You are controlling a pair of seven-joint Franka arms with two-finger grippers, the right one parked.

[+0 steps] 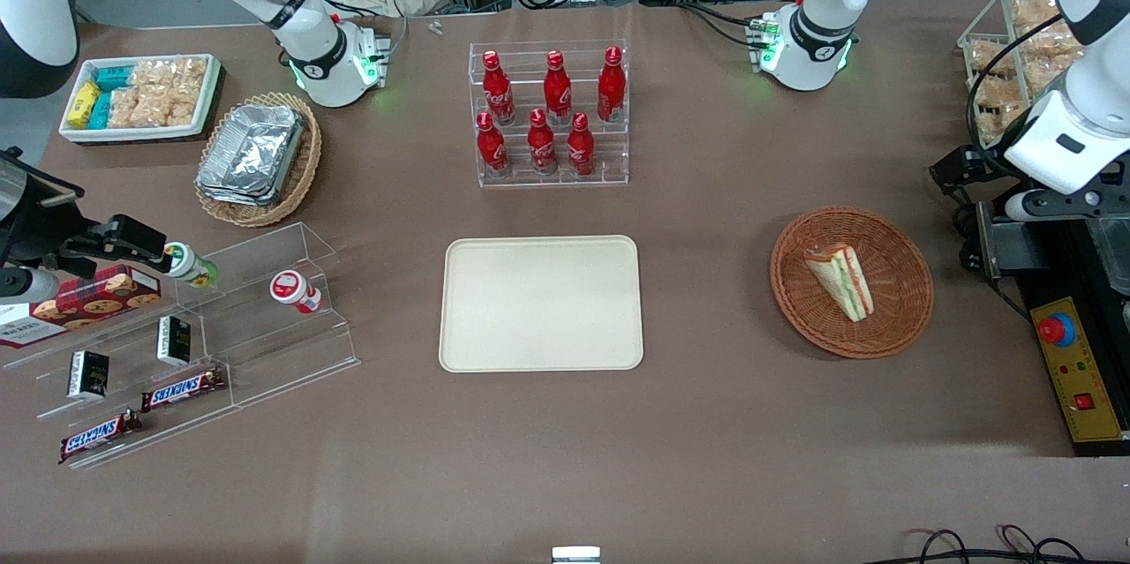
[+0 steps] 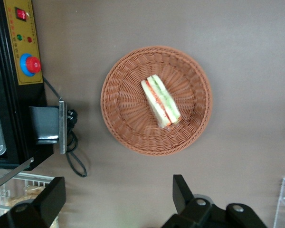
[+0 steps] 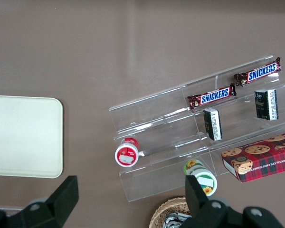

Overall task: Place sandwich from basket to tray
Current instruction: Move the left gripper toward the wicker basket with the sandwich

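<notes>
the sandwich (image 1: 840, 280) is lying in the basket (image 1: 900, 317); the gripper (image 2: 116, 202) is hovering above the basket's edge, jaws spread wide, holding nothing.

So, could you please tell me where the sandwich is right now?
The sandwich lies in the brown basket toward the working arm's end of the table, apart from the tray; the open end effector hovers above the table beside the basket.

The sandwich (image 1: 841, 281) (image 2: 161, 100), a wrapped triangular wedge of pale bread with green and orange-red layers, lies on its side in the middle of the basket (image 1: 900, 317) (image 2: 123, 109). The basket is round, shallow, reddish-brown wicker. The cream rectangular tray (image 1: 540, 304) (image 3: 23, 135) lies flat beside it, well apart, toward the parked arm's end of the desk.

The end effector (image 2: 118, 202) hangs above the desk near the basket, its fingers spread wide.
</notes>
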